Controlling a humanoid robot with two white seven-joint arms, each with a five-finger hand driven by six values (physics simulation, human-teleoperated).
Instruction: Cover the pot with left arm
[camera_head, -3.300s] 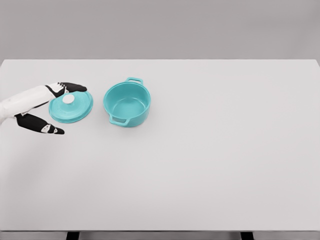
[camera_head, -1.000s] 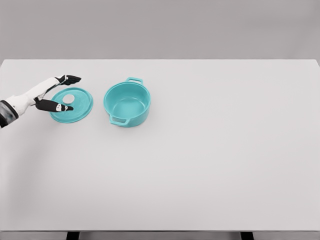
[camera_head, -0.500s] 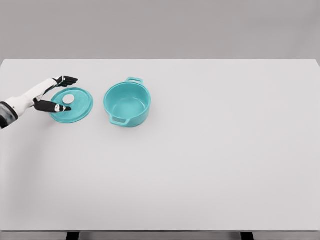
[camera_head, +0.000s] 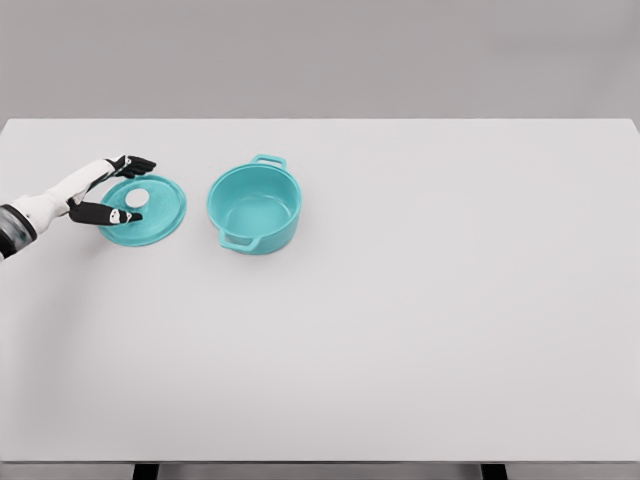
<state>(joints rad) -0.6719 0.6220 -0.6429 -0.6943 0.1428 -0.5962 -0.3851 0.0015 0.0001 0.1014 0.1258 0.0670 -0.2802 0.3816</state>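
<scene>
A big white table fills most of the view. Behind it is a plain gray wall.

A blue-green pot stands on the table, left of the middle. It is open on top, and you can see down inside it. It has two small handles, one at the back and one at the front. Nothing is in the pot.

The lid lies flat on the table, just to the left of the pot. There is a small gap between them, so they do not touch. The lid is the same blue-green color. It has a little white knob in its middle.

The left arm comes in from the left edge. It is white. The left hand is at the left side of the lid. Its dark fingers reach over the back rim of the lid. Its thumb points over the front part, close to the knob. The fingers and thumb are spread apart, with the knob sitting between them. They are not squeezing it. The hand holds nothing.
</scene>
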